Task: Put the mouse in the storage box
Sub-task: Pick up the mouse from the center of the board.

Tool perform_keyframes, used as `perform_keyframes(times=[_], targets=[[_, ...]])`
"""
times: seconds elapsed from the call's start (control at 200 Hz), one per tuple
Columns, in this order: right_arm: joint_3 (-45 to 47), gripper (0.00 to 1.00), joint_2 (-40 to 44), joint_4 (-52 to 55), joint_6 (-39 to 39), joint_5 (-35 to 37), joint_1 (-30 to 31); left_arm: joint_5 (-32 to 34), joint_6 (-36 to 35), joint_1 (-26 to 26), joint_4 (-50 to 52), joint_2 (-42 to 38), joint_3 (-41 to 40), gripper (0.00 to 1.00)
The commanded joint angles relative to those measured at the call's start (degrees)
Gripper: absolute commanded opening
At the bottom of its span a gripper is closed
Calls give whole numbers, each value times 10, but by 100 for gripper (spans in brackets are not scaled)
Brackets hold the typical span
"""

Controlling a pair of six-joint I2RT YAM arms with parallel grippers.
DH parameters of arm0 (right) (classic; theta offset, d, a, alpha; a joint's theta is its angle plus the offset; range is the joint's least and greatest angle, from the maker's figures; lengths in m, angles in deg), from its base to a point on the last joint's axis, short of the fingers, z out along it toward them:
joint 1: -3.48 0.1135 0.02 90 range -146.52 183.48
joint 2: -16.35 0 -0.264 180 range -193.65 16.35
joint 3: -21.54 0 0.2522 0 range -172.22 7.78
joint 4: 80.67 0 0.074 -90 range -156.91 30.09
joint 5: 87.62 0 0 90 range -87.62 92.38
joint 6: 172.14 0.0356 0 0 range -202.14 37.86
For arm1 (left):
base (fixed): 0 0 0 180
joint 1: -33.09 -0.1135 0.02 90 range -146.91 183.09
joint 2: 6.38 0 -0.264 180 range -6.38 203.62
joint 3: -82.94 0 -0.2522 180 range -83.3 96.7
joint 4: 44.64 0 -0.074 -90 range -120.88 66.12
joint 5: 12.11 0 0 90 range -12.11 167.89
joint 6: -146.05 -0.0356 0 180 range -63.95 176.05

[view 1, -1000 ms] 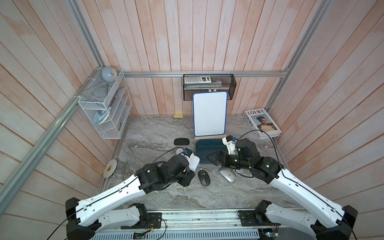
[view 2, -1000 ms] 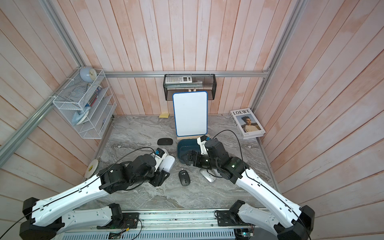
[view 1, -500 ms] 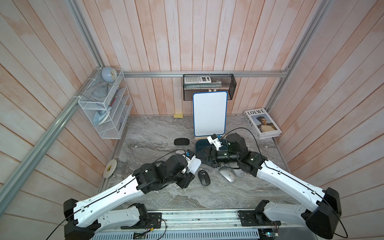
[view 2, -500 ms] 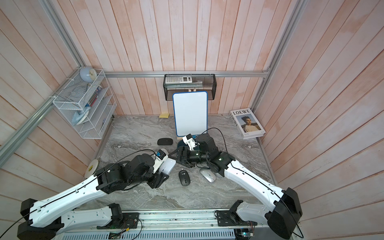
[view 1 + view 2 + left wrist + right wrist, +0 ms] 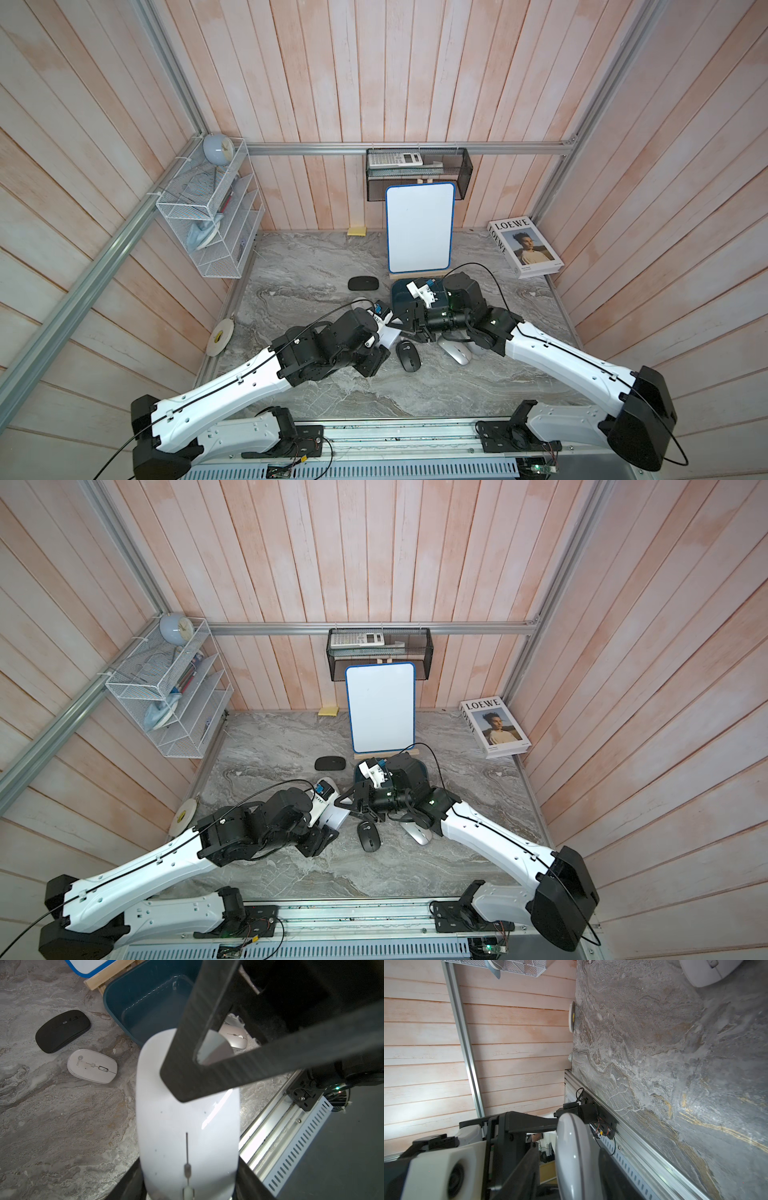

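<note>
Between the two arms, just off the near left corner of the storage box [image 5: 400, 291], the mouse [image 5: 187, 1126], a white one, hung clear of the marble tabletop [image 5: 316, 266]. The left gripper [image 5: 188, 1167] clamped it by its sides at the wheel end. The right gripper [image 5: 571, 1148] held its jaws narrow about the other end, one finger [image 5: 195, 1022] lying across the top; whether they pressed it I could not tell. On the table lay a black mouse [image 5: 409, 360] and a silver mouse [image 5: 455, 355] near the arms, and a flat black mouse [image 5: 364, 284] and a grey-white mouse [image 5: 92, 1066] left of the box. A whiteboard [image 5: 419, 226] stood behind the box.
</note>
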Motion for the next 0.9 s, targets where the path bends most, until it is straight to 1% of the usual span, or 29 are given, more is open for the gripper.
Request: perform_keyframes(times=[0.0,0.105,0.25,0.395,0.41,0.425,0.465,0.51,0.575,0.63,0.65,0.745,0.895], targets=[[-1,40,-11,-21,8,-16,4,10,-10,2,-18,5,-12,41],[1,31,-14,-25,13,-17,4,8,-8,1,-19,5,-15,41],[3,24,-14,-25,13,-19,4,10,-6,1,-18,-2,-20,41],[2,15,-18,-33,18,-23,4,10,-5,1,-18,-3,-23,41],[2,15,-18,-34,18,-23,3,10,-5,1,-18,-3,-24,43],[2,15,-18,-35,18,-23,3,11,-5,1,-18,-3,-23,47],[0,14,-18,-38,20,-21,4,14,-3,2,-18,-4,-24,63],[-2,14,-18,-40,20,-19,2,18,-1,2,-19,-7,-27,78],[-1,13,-16,-40,20,-9,-4,25,1,1,-21,-15,-31,90],[4,13,-13,-43,21,-2,-14,31,4,2,-23,-24,-35,98],[8,12,-12,-44,22,1,-19,32,4,1,-22,-28,-36,100],[21,11,-9,-53,24,8,-53,39,10,1,-20,-48,-37,100],[32,10,-7,-43,-3,29,-138,58,31,-12,-7,-82,-45,100]])
